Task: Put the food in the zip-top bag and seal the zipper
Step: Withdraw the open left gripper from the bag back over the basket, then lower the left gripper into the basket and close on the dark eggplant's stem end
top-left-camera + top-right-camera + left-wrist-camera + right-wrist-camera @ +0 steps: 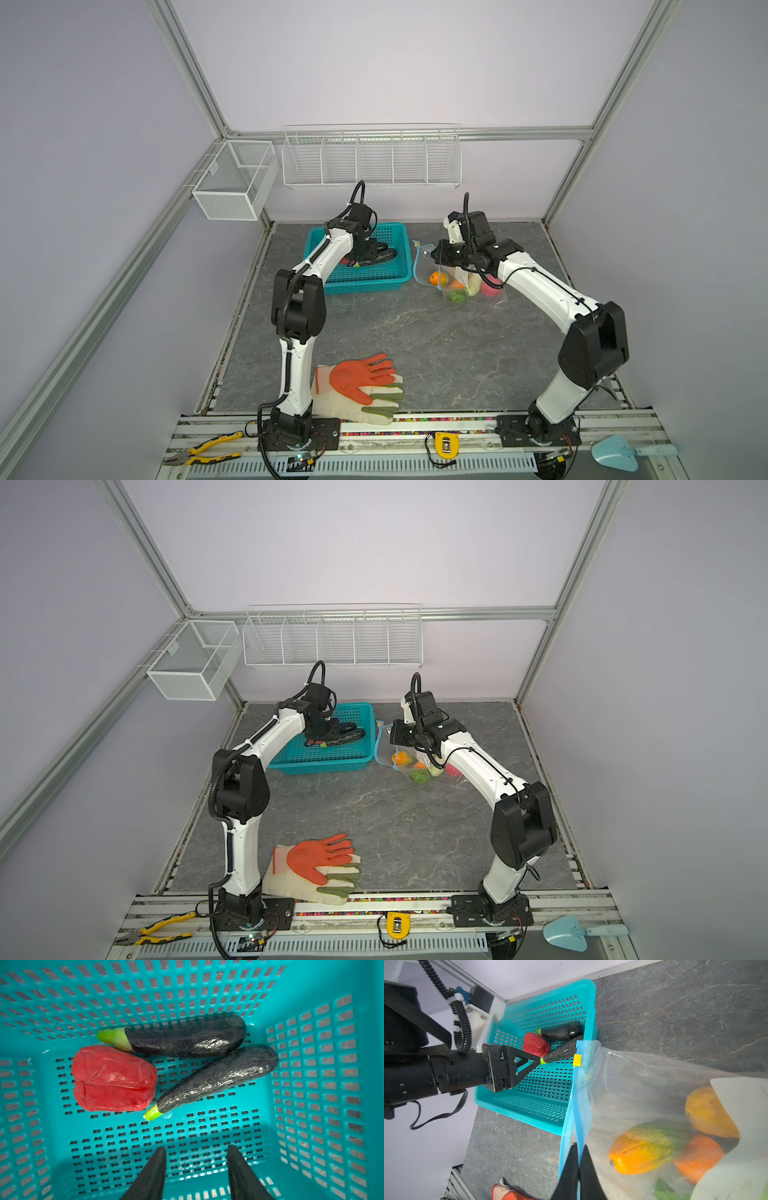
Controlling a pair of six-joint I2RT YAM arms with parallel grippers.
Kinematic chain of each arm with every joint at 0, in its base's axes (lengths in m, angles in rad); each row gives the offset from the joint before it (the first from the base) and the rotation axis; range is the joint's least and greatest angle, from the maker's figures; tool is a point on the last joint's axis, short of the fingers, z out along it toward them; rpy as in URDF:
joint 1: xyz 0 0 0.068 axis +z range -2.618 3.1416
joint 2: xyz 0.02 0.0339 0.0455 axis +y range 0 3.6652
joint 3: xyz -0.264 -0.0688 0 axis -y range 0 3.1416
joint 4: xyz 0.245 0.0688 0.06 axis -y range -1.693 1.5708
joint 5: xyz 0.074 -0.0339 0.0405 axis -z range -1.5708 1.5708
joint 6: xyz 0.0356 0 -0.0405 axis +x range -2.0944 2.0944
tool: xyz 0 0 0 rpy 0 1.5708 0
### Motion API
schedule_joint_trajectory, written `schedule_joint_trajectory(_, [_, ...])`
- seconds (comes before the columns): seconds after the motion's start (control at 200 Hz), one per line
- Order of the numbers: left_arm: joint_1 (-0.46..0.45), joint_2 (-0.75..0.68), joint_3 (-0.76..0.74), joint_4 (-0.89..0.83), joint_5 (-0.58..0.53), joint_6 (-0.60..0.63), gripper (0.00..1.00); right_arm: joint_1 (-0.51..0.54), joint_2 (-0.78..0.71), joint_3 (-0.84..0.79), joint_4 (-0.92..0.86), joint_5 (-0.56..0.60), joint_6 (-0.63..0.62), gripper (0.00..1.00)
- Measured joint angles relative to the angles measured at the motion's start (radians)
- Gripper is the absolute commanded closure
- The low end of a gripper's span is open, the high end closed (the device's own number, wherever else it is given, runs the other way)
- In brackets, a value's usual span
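Our right gripper (579, 1147) is clamped on the zipper (578, 1093); with the left gripper (196, 1147), jaws apart, we must next grasp the nearer eggplant (218, 1078).

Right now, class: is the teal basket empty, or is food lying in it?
Not empty. The left wrist view shows a red pepper, a dark eggplant and a second eggplant lying on the teal basket floor.

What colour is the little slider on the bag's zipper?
The slider is yellow, clearest in the right wrist view.
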Motion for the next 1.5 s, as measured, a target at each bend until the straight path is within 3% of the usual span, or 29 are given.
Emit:
schedule_joint_trajectory(0.195, [0.022, 0.017, 0.053, -0.005, -0.013, 0.076, 0.53, 0.000, -0.001, -0.003, 0.009, -0.002, 0.002, 0.93])
schedule_joint_trajectory(0.36, [0.035, 0.117, 0.170, -0.043, -0.023, 0.143, 0.54, -0.001, -0.002, -0.007, 0.009, -0.003, 0.002, 0.93])
schedule_joint_trajectory(0.51, [0.035, 0.163, 0.184, -0.074, -0.022, 0.183, 0.55, -0.001, -0.002, -0.007, 0.009, -0.006, 0.002, 0.93])
schedule_joint_trajectory(0.99, [0.034, 0.256, 0.256, -0.116, 0.013, 0.216, 0.59, -0.007, -0.002, -0.007, 0.009, -0.011, 0.002, 0.93])
schedule_joint_trajectory(1.499, [0.034, 0.294, 0.305, -0.140, 0.096, 0.220, 0.36, -0.009, -0.002, -0.006, 0.008, -0.020, 0.002, 0.93])
